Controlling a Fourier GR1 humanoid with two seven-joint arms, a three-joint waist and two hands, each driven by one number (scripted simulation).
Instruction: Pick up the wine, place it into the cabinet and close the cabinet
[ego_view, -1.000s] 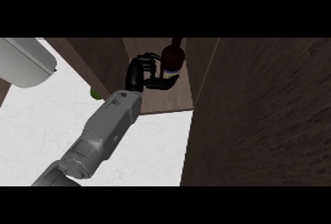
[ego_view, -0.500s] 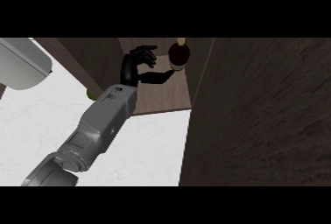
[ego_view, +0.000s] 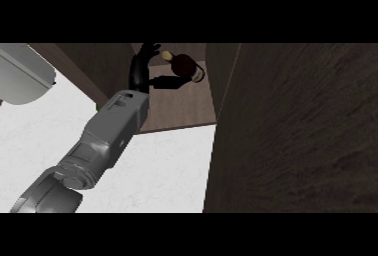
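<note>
One wine bottle (ego_view: 186, 66) shows, lying inside one dark wooden cabinet (ego_view: 173, 107); one cabinet door (ego_view: 295, 130) stands open at the right; one white counter top (ego_view: 159, 170) lies below. One grey forearm (ego_view: 103, 137) comes in, ending in one black hand (ego_view: 144, 70); one pale grey rounded object (ego_view: 22, 72) sits at the upper left, too cut off to tell what it is.

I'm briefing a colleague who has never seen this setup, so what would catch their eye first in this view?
First, the grey forearm ending in a black left hand, reaching up into the dark brown wooden cabinet at the top centre. Just right of its open fingers sits the dark wine bottle with a tan cork top, lying tilted inside the cabinet. The big dark wooden cabinet door stands open, filling the view's right side beside the white counter.
</note>
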